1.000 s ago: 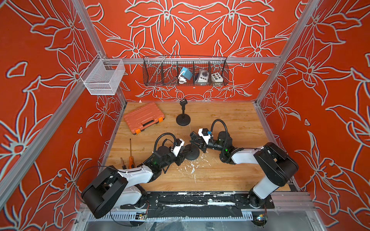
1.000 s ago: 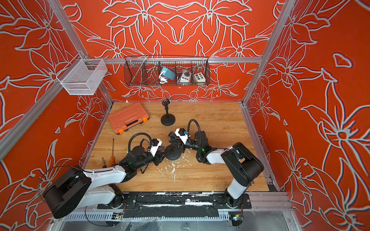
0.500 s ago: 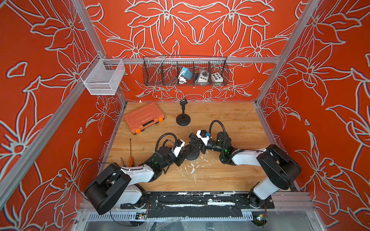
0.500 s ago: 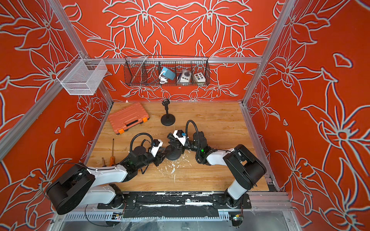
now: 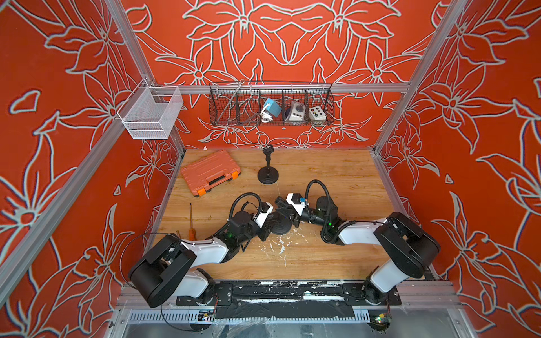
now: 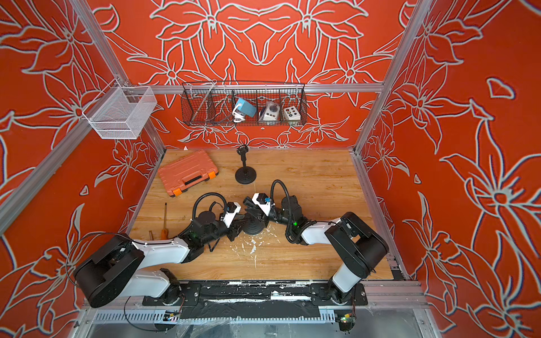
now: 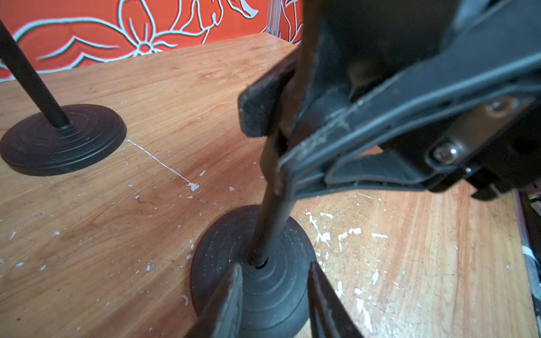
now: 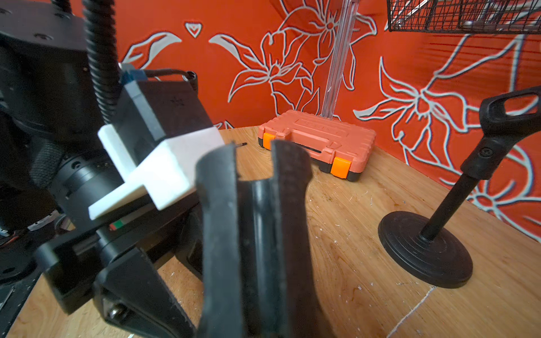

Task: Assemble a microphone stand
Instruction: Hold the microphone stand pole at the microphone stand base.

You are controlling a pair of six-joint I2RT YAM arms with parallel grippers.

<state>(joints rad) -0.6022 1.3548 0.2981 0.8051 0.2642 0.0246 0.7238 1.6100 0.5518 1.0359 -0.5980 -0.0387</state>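
My right hand [image 8: 253, 159] is clamped tight on the pole [image 7: 270, 222], whose foot meets the centre of the round base [image 7: 216, 245] on the table [image 7: 164, 87]. My left hand [image 7: 275, 267] straddles it, partly open; I cannot tell if it grips.

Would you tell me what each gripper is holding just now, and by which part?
The right gripper clamps the black pole partway up, above the round base. The left gripper's fingers flank the pole's foot; a grip cannot be told.
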